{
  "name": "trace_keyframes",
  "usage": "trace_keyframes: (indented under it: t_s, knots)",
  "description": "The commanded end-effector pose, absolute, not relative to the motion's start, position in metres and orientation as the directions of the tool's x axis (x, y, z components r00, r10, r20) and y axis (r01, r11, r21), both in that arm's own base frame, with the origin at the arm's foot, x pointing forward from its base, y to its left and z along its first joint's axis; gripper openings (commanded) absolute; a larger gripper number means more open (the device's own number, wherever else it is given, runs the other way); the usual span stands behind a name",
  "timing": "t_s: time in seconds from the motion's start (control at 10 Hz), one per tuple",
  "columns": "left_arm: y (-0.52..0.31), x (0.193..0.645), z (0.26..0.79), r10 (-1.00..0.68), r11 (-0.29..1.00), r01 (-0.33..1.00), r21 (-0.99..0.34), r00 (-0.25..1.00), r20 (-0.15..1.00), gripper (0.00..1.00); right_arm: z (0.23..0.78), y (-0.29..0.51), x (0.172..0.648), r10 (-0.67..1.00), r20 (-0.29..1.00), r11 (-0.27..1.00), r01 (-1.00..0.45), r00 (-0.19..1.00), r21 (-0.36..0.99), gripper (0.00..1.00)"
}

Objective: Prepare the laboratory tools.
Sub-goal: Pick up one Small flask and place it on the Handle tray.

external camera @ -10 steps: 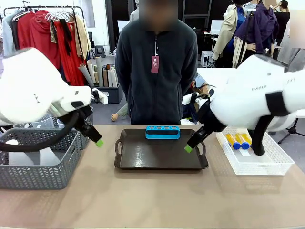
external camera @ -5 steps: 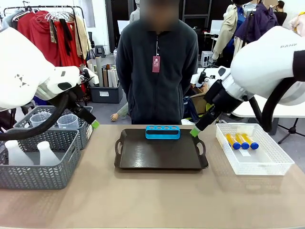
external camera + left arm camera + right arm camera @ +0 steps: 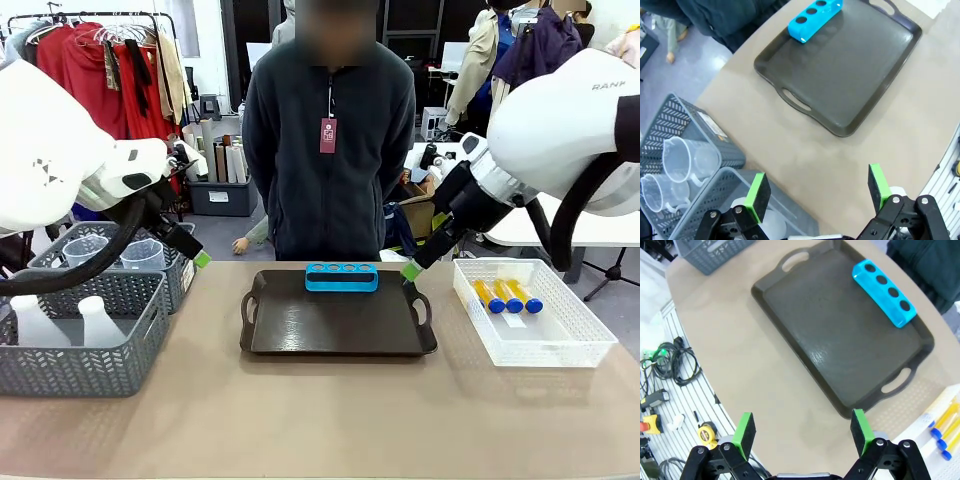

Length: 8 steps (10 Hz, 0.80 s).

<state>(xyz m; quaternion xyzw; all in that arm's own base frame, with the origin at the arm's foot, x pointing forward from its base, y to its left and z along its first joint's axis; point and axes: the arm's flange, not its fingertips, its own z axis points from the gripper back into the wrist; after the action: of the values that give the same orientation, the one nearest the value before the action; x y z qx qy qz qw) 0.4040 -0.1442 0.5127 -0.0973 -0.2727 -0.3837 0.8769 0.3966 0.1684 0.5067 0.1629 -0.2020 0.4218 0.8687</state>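
Both the left gripper (image 3: 818,190) and right gripper (image 3: 802,430) have risen clear of the tray (image 3: 330,325), released and empty; flasks (image 3: 98,318), jugs (image 3: 140,255) and amber tubes (image 3: 508,296) lie untouched

Grey basket (image 3: 80,365) hides the conical flasks (image 3: 97,320) below their shoulders

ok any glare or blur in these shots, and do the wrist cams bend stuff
Front view: even room light, sharp, just a dull sheen on the tray. Left wrist view: the wide-angle lens bows the table edge, with no motion blur. Right wrist view: a pale glare patch on the tray floor, and the table edge curves there too.
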Motion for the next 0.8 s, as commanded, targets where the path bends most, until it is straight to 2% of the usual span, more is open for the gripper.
trace_keyframes:
  t_s: [0.0,0.1,0.3,0.5,0.7]
  knots:
    - [-0.143,0.405,0.515,-0.62,0.686,0.726,0.034,0.56,0.55,1.0,0.506,0.167,0.397,0.663,0.489,0.591,-0.797,0.567,0.122,1.0]
    - [-0.144,0.404,0.513,-0.62,0.687,0.726,0.039,0.557,0.553,1.0,0.507,0.168,0.397,0.667,0.488,0.591,-0.799,0.563,0.113,1.0]
    - [-0.148,0.409,0.533,-0.676,0.573,0.817,-0.069,0.518,0.524,1.0,0.529,0.175,0.395,0.69,0.532,0.489,-0.858,0.491,0.158,1.0]
    - [-0.152,0.416,0.555,-0.666,0.503,0.857,-0.109,0.465,0.584,1.0,0.552,0.179,0.398,0.706,0.566,0.407,-0.898,0.426,0.168,1.0]
    - [-0.155,0.427,0.581,-0.68,0.442,0.896,-0.037,0.362,0.638,1.0,0.586,0.174,0.405,0.7,0.623,0.353,-0.928,0.348,0.121,1.0]
